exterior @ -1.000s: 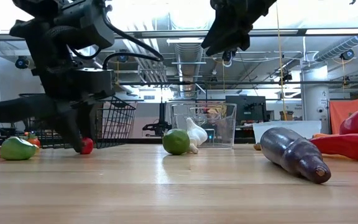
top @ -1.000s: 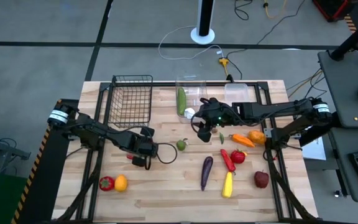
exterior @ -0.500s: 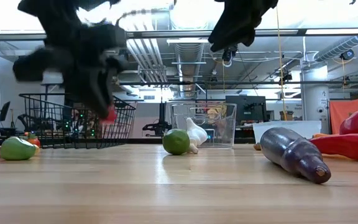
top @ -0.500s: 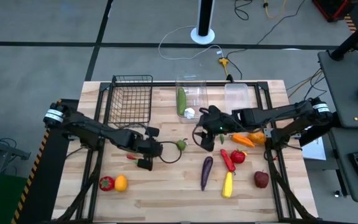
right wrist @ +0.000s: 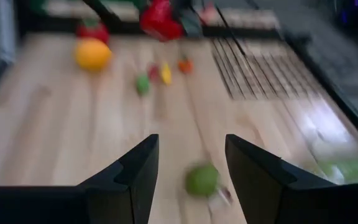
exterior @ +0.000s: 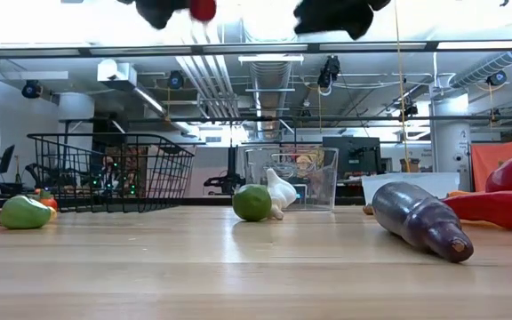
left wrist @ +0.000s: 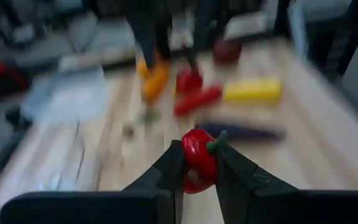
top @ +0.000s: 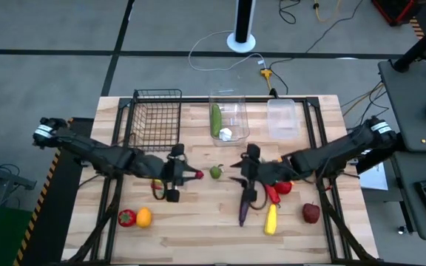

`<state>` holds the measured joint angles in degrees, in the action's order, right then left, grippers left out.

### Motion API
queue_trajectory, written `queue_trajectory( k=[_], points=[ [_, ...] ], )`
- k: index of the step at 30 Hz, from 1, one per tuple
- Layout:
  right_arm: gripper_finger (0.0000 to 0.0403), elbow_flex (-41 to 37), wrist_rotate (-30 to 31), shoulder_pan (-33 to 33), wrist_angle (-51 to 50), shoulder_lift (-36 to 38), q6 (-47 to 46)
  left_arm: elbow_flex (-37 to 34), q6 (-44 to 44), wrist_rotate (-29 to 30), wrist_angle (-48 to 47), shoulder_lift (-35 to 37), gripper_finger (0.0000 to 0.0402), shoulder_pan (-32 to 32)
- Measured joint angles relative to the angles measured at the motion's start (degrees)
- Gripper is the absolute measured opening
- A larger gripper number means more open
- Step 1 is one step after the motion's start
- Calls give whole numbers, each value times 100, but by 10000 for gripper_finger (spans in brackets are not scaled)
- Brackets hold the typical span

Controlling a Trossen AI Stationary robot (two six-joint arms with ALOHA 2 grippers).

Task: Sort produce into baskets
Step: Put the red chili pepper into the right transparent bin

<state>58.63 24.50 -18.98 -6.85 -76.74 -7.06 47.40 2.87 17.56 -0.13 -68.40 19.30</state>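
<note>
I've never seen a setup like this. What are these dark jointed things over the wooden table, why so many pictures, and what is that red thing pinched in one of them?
These are two robot arms, each ending in a two-finger claw. One camera looks straight down, one sits at tabletop height, and one rides on each wrist.

The left claw is shut on a small red pepper with a green stem, lifted off the wood. The right claw is open and empty, above the purple eggplant.

On the wooden table lie toy fruits and vegetables: a green lime, a yellow pepper, a red apple, an orange fruit.

At the far edge stand a black wire basket and two clear bins. One clear bin holds a cucumber and a garlic.
</note>
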Motion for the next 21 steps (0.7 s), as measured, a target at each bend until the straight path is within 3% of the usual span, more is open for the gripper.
queue_trajectory(
  k=[5,9,13,17,21],
  points=[
    [178,-1015,16,-250,2870,-195,987,-350,151,-11,1323,8,50,127],
    [178,-1467,16,-359,4581,-500,1863,-479,-275,-2,1532,-85,50,127],
    [178,-1448,129,-370,5381,-961,2390,-488,-758,163,1844,-269,50,130],
    [178,-1106,657,-363,5462,-1301,2741,-490,-870,295,2092,-433,50,123],
    [189,-835,706,-362,5346,-1426,2859,-490,-874,304,2124,-486,50,103]
  ],
)
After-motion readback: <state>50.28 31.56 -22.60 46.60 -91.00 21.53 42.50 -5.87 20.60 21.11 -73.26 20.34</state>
